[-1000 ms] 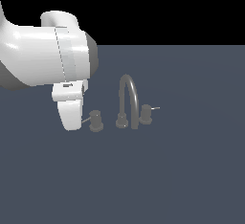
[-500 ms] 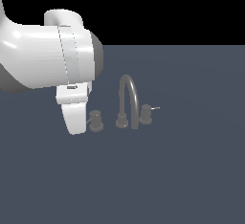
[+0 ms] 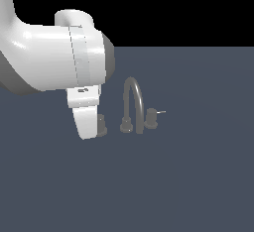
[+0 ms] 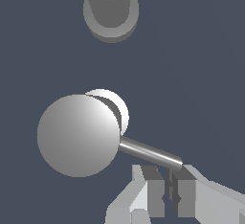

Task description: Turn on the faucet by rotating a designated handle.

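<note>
The faucet [image 3: 133, 102] is dark grey, with an arched spout and a knob on each side. The handle [image 3: 102, 125] is the knob on the exterior view's left, half hidden behind my white wrist. In the wrist view its round top [image 4: 79, 134] fills the middle, and its thin lever pin [image 4: 150, 152] sticks out towards my gripper [image 4: 167, 171]. The fingers stand close together, shut on nothing. The pin's tip lies right at the fingertips [image 4: 185, 175]; I cannot tell if they touch. The spout's round base [image 4: 111, 7] sits beyond.
The twin knob [image 3: 151, 119], its pin pointing to the exterior view's right, stands on the other side of the spout. Everything rests on a flat blue-grey surface [image 3: 188, 176]. My bulky white arm [image 3: 49, 57] fills the upper part of the exterior view's left.
My arm and wrist have moved towards the exterior view's right, closing in on the handle. The faucet has not visibly moved.
</note>
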Tool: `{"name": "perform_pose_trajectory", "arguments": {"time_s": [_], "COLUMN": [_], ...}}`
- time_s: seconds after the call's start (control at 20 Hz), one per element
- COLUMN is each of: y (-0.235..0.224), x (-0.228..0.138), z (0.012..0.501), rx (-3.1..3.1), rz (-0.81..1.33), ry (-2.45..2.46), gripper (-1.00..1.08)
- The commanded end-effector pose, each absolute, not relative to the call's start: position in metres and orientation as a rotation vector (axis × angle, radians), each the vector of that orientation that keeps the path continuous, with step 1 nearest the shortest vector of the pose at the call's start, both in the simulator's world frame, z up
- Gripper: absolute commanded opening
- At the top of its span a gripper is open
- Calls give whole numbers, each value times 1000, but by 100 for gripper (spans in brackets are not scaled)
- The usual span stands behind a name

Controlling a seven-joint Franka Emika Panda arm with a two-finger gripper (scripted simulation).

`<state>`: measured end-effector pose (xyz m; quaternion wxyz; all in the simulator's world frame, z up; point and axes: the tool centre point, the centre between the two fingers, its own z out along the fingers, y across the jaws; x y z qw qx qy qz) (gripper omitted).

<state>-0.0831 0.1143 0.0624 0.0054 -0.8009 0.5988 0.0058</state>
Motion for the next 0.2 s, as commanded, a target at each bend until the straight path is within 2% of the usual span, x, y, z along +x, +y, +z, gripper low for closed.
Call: {"name": "perform_pose_trajectory", "arguments": {"time_s": [0.0, 0.15], "y": [73, 60], "x": [-71, -67], "z": [63, 63], "rx": [-2459, -2451], "rz": [3, 1], "ry": [1950, 1964], "gripper": [-100, -100]}}
